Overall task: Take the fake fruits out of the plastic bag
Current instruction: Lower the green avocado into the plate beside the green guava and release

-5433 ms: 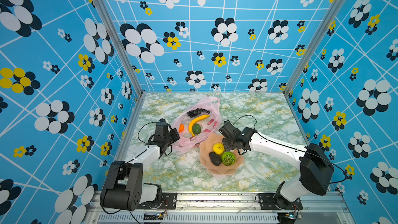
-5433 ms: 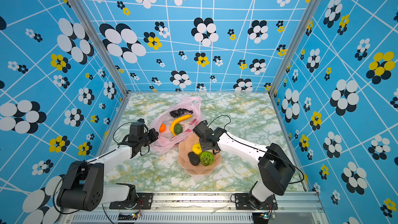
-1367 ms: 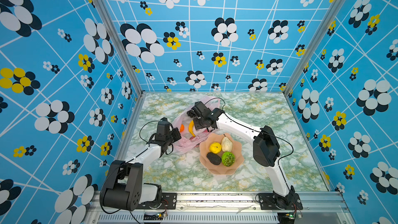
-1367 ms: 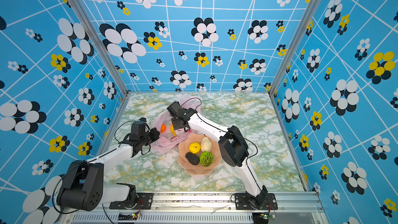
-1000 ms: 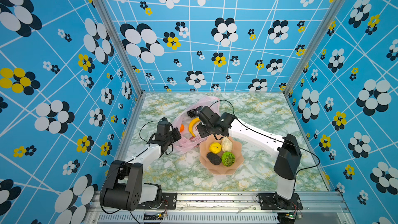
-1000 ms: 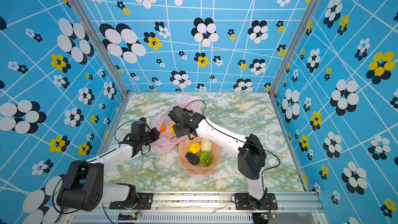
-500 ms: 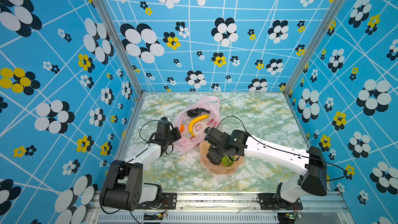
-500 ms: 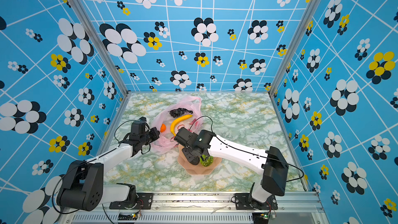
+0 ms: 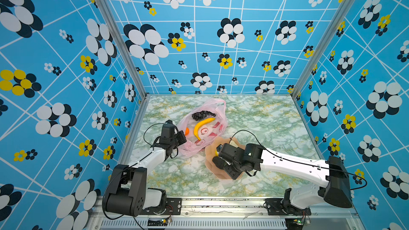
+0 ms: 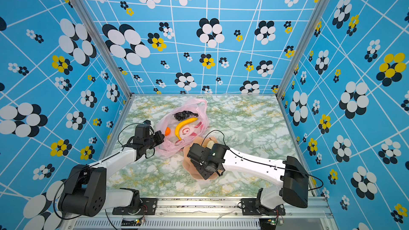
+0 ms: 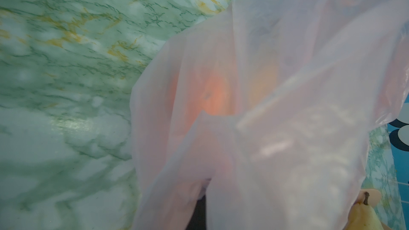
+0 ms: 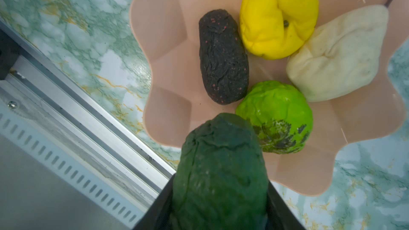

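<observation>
In the right wrist view a dark green fruit is being gripped between the jaws of the right gripper, which is being held just above the near rim of the peach bowl. The same view is showing the bowl's contents plainly: a dark avocado, a yellow ribbed fruit, a pale pear and a light green fruit, all being kept touching or just beside one another. In both top views most of these are being hidden by the right arm. What is being shown there instead is the plastic bag lying behind the bowl with its mouth spread, a banana, a grape bunch and a small orange being kept inside it. The left gripper is being held at the bag's left edge, just beside the orange. In the left wrist view the pink film is being drawn down between the clenched jaws, and the orange is being seen only as a glow through the film.
</observation>
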`<action>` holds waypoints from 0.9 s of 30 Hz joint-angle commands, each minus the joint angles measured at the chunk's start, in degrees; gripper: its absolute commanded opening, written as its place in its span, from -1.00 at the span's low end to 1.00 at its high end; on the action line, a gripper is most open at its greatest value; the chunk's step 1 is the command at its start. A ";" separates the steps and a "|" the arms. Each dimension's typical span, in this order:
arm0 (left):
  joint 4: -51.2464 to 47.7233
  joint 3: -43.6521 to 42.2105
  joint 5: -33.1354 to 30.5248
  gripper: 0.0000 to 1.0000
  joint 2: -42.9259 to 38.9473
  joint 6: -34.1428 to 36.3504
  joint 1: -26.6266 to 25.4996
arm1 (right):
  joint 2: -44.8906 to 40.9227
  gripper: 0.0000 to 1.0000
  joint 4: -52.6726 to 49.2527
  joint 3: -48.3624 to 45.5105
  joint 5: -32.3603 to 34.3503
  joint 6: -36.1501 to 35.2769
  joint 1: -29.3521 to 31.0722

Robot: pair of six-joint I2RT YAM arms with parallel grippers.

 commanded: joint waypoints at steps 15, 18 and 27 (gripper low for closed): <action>-1.49 1.43 -0.74 -1.00 0.77 1.31 -0.26 | 5.41 0.00 -5.66 2.35 -0.11 -0.84 0.82; -1.48 1.38 -0.75 -1.00 0.70 1.34 -0.31 | 6.87 0.01 -6.12 3.22 0.40 0.03 0.87; -1.60 1.41 -0.57 -1.00 0.38 1.32 -0.29 | 9.94 0.03 -5.59 4.51 1.01 0.80 0.84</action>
